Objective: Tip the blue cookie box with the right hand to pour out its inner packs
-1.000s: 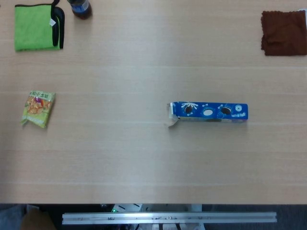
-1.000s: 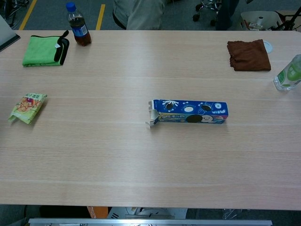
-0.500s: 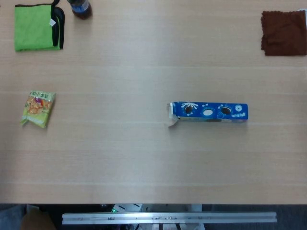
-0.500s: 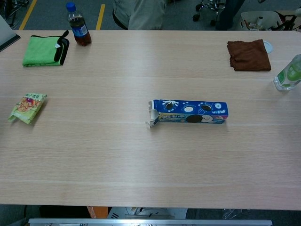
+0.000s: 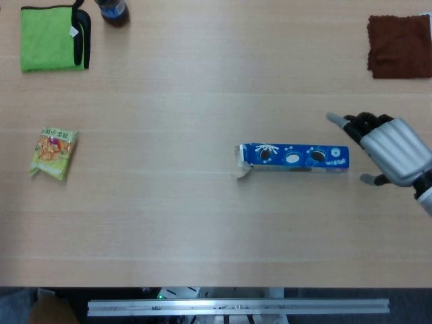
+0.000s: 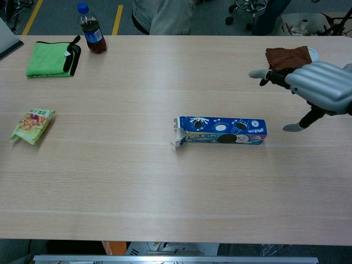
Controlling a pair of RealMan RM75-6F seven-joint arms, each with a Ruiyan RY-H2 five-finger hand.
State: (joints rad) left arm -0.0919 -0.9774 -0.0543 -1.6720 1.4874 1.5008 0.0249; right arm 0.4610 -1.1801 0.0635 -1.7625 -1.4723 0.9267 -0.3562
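The blue cookie box [image 5: 294,157] [image 6: 221,131] lies flat on the table, long side left to right. Its left end flap is open, and no inner packs show outside it. My right hand [image 5: 390,150] [image 6: 312,88] hovers just past the box's right end, fingers spread, holding nothing. In the head view its fingertips sit close to the box's closed end without touching it. My left hand is not in either view.
A green snack bag [image 5: 53,153] lies at the left. A green cloth [image 5: 50,37] and a cola bottle [image 6: 92,29] are at the far left. A brown cloth [image 5: 399,46] lies at the far right, partly behind my hand in the chest view.
My right hand has come into view from the right and now hovers by the box's right end. The box has not moved.
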